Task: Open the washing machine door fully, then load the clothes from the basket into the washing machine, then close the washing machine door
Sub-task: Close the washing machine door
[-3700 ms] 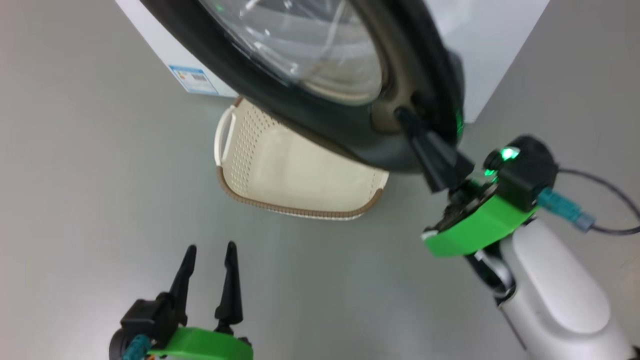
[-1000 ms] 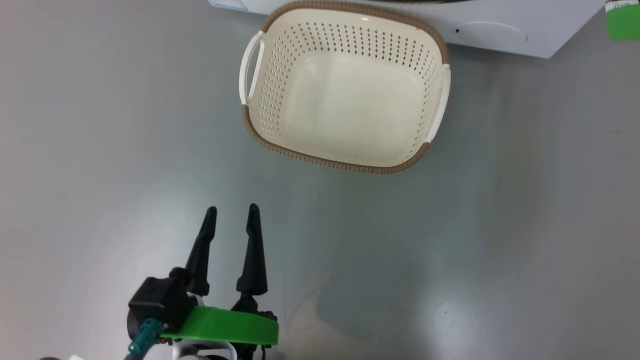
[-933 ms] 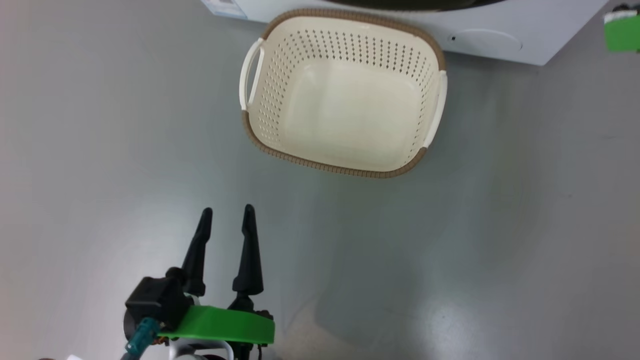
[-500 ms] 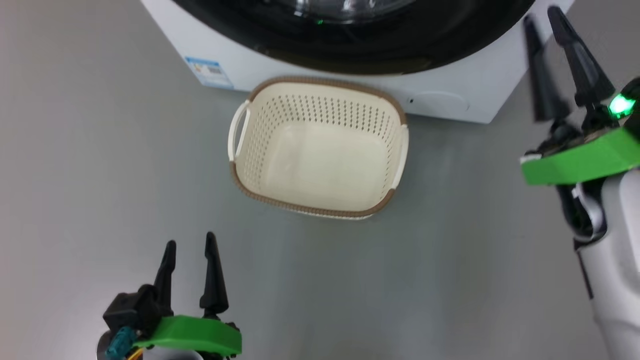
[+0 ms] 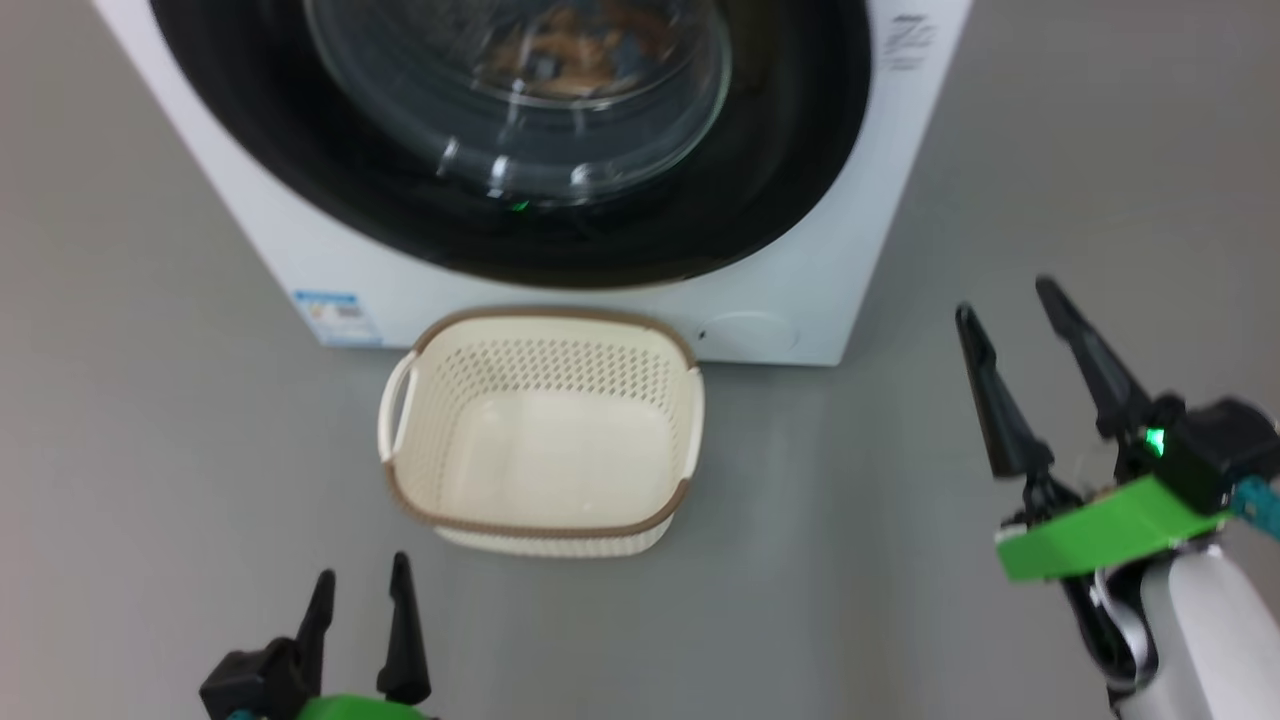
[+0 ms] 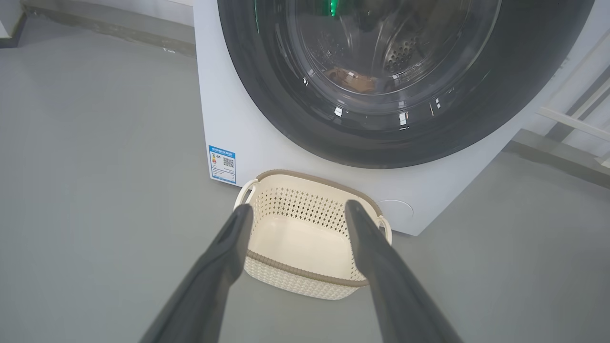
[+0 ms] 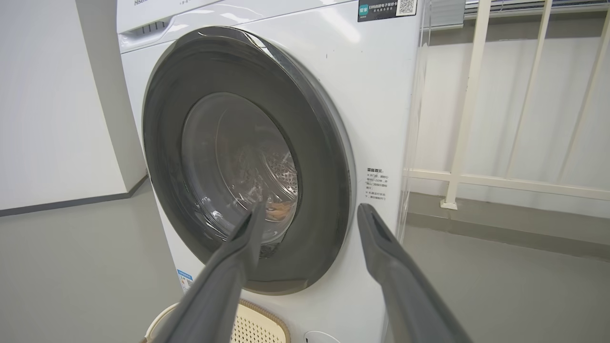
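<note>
- the washing machine (image 5: 290,250) stood on the grey floor (image 5: 150,450), a small blue label (image 5: 335,312) at its lower left corner.
- the washing machine door (image 5: 790,150) sat shut, its black rim flat against the white front.
- through the clear glass window (image 5: 520,100) a bit of orange-brown cloth, the clothes (image 5: 570,40), showed inside the drum; the rest of the bundle was too blurred to make out.
- the basket (image 5: 550,375) sat upright on the floor just in front of the machine, below the door, its bare cream bottom showing.
- the left gripper (image 5: 362,567) hung low at the near left, short of the basket and not touching it, fingers apart and holding nothing.
- the right gripper (image 5: 1005,298) was off to the right of the machine, clear of door and basket, fingers spread wide with nothing between them.
- in the right wrist view, its fingers (image 7: 391,267) pointed at the door's right edge.
</note>
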